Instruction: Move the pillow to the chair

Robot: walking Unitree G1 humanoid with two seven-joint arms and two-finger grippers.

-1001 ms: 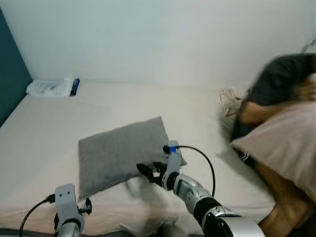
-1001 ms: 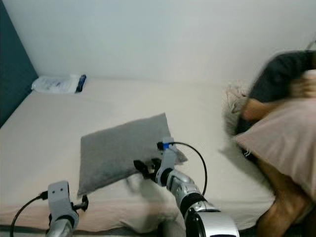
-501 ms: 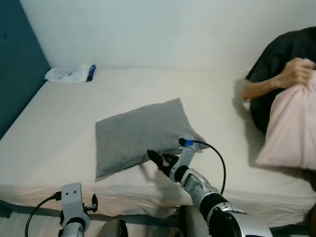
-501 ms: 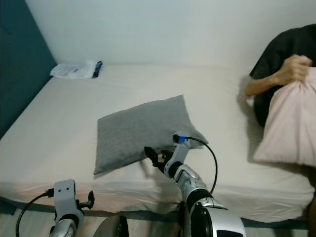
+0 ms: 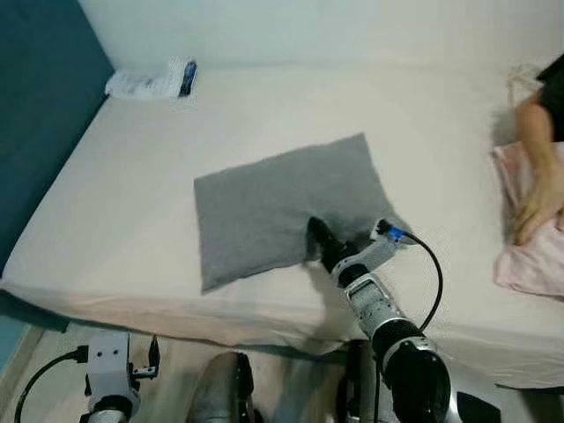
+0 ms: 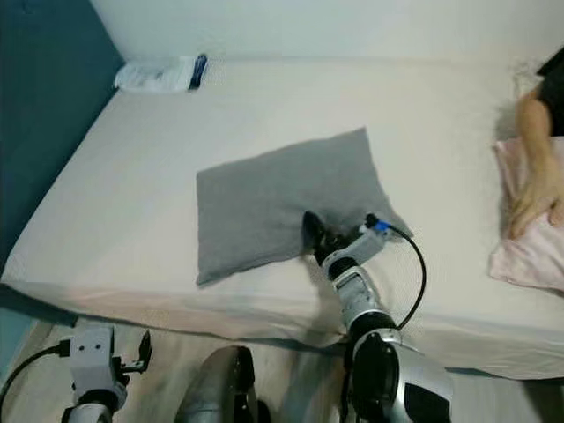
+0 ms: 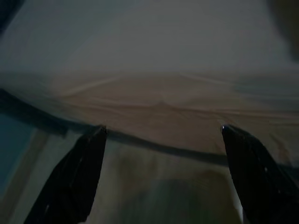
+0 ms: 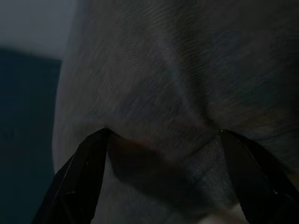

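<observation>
Beige bed [image 5: 132, 203], grey pillow [image 5: 273, 207] lying flat, long axis slanting up toward the person's arm [image 5: 533, 167], right gripper [image 5: 319, 240] spread wide, fingertips pressing its near edge, wrist view shows dented fabric, left gripper [image 7: 161, 133] wide apart below mattress edge.

Pillow [image 5: 286, 205] lies flat on the bed [image 5: 132, 220], about mid-width, nearer the front edge than the wall. Right gripper [image 5: 317, 240] sits at the pillow's near right edge, fingers spread against the fabric. Left gripper [image 7: 161, 135] hangs low at the left, before and below the bed's front edge. Packet [image 5: 152, 81] lies at the bed's far left corner, well apart from the pillow. Person's arm [image 5: 539, 176] rests on a second pillow [image 5: 529, 256] at the bed's right side.
</observation>
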